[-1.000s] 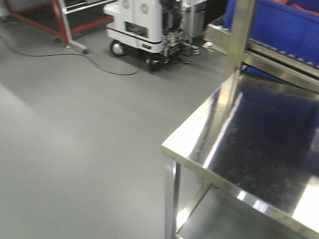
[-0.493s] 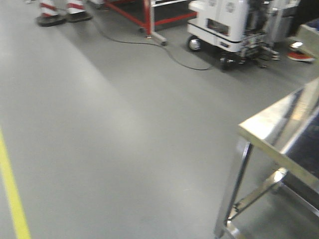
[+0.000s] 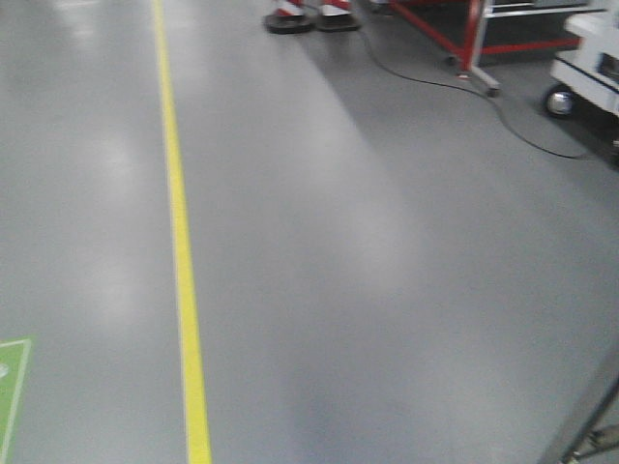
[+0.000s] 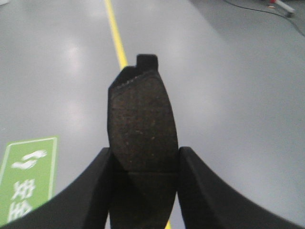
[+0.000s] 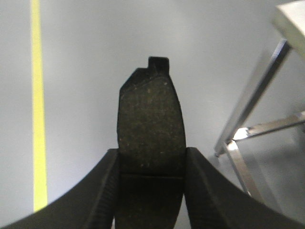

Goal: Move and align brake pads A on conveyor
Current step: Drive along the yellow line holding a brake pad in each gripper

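My left gripper (image 4: 143,162) is shut on a dark-grey brake pad (image 4: 141,121) that sticks out forward between the black fingers, its groove near the jaws. My right gripper (image 5: 151,160) is shut on a second brake pad (image 5: 150,119), held the same way. Both hang above grey floor. The conveyor and the other pads are out of view. Neither gripper shows in the front view.
A yellow floor line (image 3: 179,251) runs front to back; it also shows in the left wrist view (image 4: 114,33) and right wrist view (image 5: 37,105). A green floor sign (image 4: 26,179) lies at left. A steel table leg (image 5: 252,102) stands right. A red frame (image 3: 464,39), cable and white cart (image 3: 585,68) stand far right.
The front view has swung left: the steel table slid out of frame to the right, the white cart moved to the right edge, and the yellow line came into view.
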Robot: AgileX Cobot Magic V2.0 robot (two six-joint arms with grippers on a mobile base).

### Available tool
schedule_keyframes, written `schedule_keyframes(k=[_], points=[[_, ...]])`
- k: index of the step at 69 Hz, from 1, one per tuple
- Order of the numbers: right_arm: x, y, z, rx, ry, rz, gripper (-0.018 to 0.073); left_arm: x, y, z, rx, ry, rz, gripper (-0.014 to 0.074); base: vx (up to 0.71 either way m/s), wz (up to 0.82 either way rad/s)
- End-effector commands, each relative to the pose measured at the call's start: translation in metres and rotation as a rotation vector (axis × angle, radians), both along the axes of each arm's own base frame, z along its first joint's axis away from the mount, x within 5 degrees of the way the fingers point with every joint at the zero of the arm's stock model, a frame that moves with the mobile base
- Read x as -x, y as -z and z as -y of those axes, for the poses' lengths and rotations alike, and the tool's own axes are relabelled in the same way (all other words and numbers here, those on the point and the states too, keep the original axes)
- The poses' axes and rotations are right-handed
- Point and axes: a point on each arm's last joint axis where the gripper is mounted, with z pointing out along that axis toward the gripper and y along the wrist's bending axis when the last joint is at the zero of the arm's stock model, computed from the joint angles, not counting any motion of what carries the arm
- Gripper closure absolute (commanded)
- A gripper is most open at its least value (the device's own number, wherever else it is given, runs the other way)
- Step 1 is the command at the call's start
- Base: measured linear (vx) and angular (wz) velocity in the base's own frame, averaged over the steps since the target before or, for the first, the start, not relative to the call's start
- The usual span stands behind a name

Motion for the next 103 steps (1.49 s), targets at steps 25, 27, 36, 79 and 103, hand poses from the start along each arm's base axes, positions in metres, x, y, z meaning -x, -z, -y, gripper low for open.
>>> schedule_keyframes(k=[25, 27, 36, 79, 103], points=[[-0.0042, -0.0139, 0.0002, 0.003, 0.001, 0.097, 0.0564, -0.0035, -0.0150, 0.0007, -0.004, 0.011, 0.100, 0.0603, -0.14, 0.53], [-0.0042, -0.0139, 0.0002, 0.003, 0.001, 0.097, 0.0564, -0.0035, -0.0150, 0.0007, -0.004, 0.011, 0.100, 0.0603, -0.07, 0.29], [-0.0042, -0.0139, 0.0002, 0.003, 0.001, 0.097, 0.0564, -0.0035, -0.0150, 0.0007, -0.004, 0.011, 0.100, 0.0603, -0.04, 0.18], [-0.0042, -0.0139, 0.0002, 0.003, 0.001, 0.097, 0.0564, -0.0035, -0.0150, 0.0007, -0.004, 0.011, 0.100, 0.0603, 0.04, 0.00], [-0.0042, -0.0139, 0.0002, 0.003, 0.001, 0.097, 0.0564, -0.0035, -0.0150, 0.0007, -0.004, 0.011, 0.100, 0.0603, 0.15, 0.10]])
